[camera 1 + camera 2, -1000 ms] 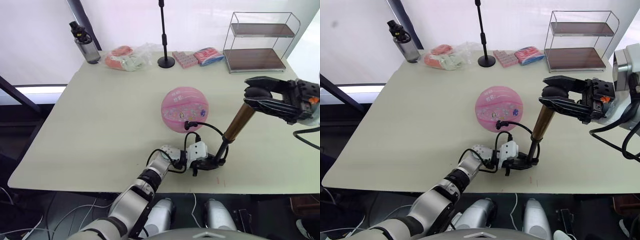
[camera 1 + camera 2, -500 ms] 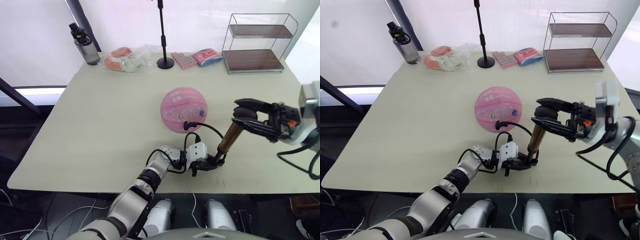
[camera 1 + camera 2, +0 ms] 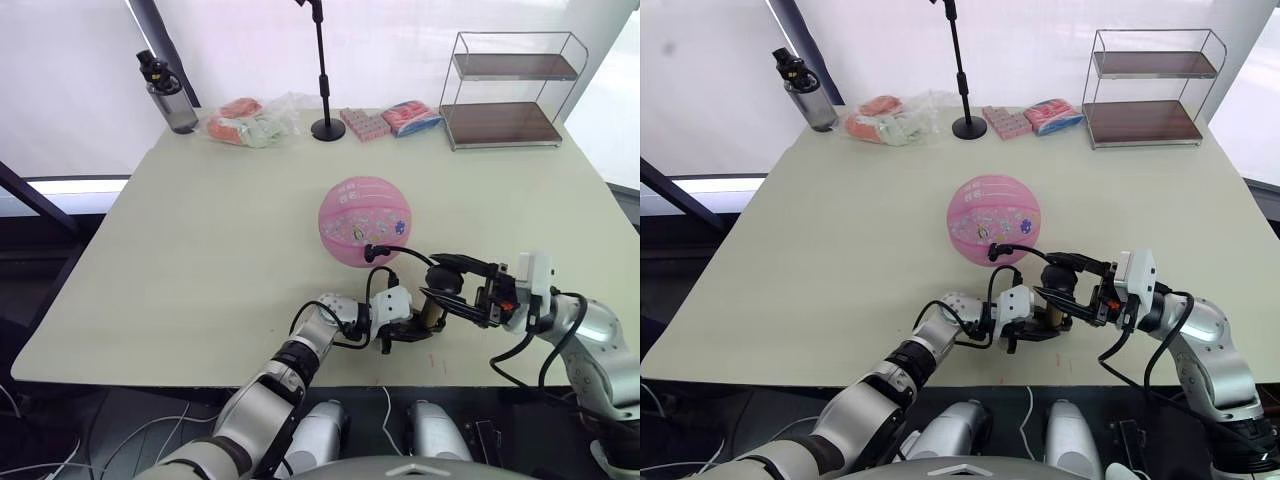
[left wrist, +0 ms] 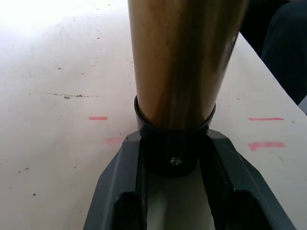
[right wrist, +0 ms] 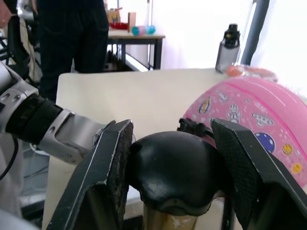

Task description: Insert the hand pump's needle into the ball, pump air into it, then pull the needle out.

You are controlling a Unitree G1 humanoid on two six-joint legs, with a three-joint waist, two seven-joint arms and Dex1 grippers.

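Observation:
The pink ball (image 3: pixel 365 222) rests mid-table. A thin black hose (image 3: pixel 405 253) curves from the hand pump (image 3: pixel 432 314) to a black fitting (image 3: pixel 372 252) pressed against the ball's near side; the needle itself is hidden there. My left gripper (image 3: pixel 405 325) is shut on the pump's black base cap (image 4: pixel 173 158), low on the table near the front edge. My right gripper (image 5: pixel 173 143) is shut on the black handle (image 5: pixel 175 167), which sits low over the gold barrel (image 4: pixel 182 57). Little of the barrel shows between handle and base.
Along the far edge stand a water bottle (image 3: pixel 162 90), a plastic bag of packets (image 3: pixel 250 118), a black stand pole (image 3: pixel 325 70), pink packets (image 3: pixel 385 118) and a wire shelf (image 3: pixel 505 90). A person (image 5: pixel 72 33) stands beyond the table in the right wrist view.
My right gripper has come down and toward the ball with the handle, from high on the right to just above the pump's base. The left gripper and the ball stayed put.

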